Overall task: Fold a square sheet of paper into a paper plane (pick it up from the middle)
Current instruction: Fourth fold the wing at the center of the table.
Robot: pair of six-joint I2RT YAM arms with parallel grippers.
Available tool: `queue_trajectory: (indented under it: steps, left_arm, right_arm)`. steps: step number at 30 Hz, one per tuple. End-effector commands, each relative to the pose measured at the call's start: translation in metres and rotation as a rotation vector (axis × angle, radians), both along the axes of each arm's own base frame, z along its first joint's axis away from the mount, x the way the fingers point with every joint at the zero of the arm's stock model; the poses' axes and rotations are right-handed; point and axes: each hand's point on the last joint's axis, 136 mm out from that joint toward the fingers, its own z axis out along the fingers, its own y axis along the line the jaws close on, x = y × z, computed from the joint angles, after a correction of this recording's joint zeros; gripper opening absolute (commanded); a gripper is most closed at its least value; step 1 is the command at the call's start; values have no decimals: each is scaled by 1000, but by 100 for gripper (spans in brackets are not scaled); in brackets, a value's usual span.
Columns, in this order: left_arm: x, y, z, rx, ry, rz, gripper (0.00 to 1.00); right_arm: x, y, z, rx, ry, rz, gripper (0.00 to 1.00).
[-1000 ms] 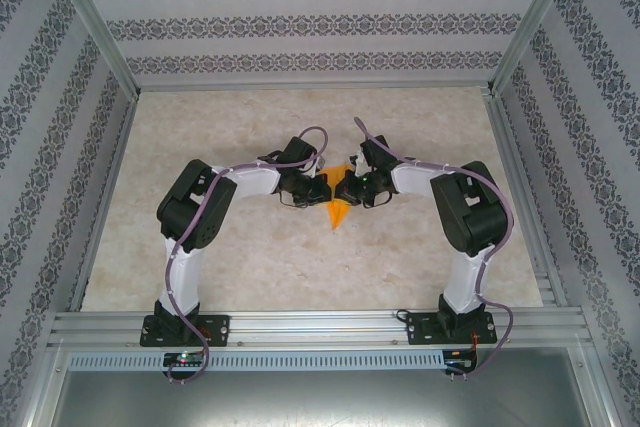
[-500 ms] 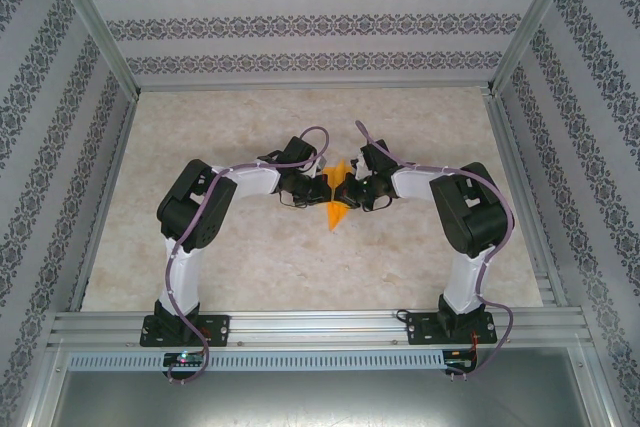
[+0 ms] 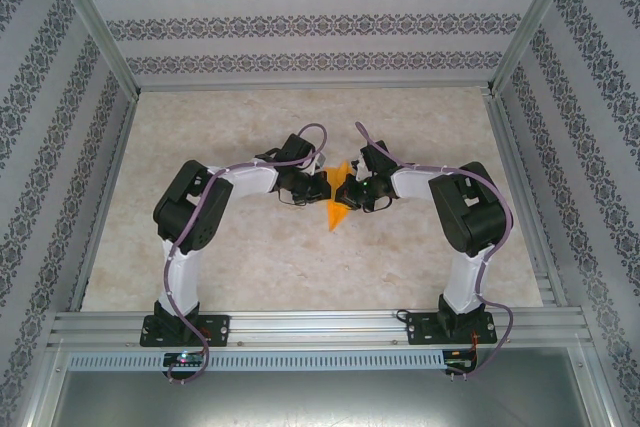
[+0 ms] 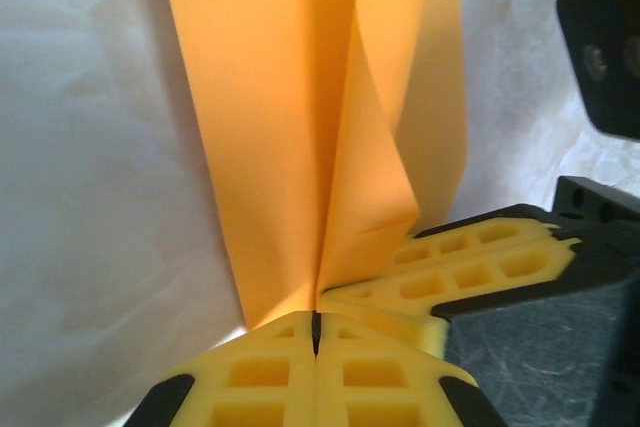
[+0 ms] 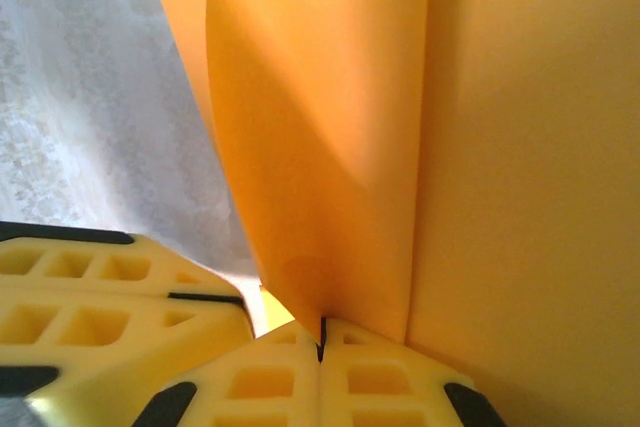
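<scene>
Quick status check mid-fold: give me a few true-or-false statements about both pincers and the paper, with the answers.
1. The left pincer is shut on the orange paper. True.
2. The right pincer hangs open, clear of the paper. False: its fingers are shut on the paper too.
3. The paper lies flat and unfolded on the table. False: it is folded into layers with a loose flap, and both pincers pinch it.
4. The two pincers sit close beside each other near the table's middle. True.
</scene>
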Motion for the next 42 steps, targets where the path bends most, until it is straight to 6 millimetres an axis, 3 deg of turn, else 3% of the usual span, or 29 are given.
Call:
queue_trajectory:
  steps: [1, 15, 20, 32, 42]
  left_arm:
    - [2, 3, 13, -18, 4, 39, 3]
    - [-10, 11, -12, 91, 30, 88, 0]
    - [-9, 4, -15, 67, 36, 66, 0]
    - [-17, 5, -43, 131, 69, -13, 0]
    - [-16, 5, -50, 136, 66, -23, 0]
  right_arm:
    - [-7, -9, -12, -42, 37, -7, 4]
    - [-8, -8, -10, -47, 36, -1, 4]
    - [-7, -5, -7, -39, 30, 5, 4]
    - [-6, 9, 17, 5, -3, 32, 4]
    - [-4, 12, 22, 53, -2, 6, 4]
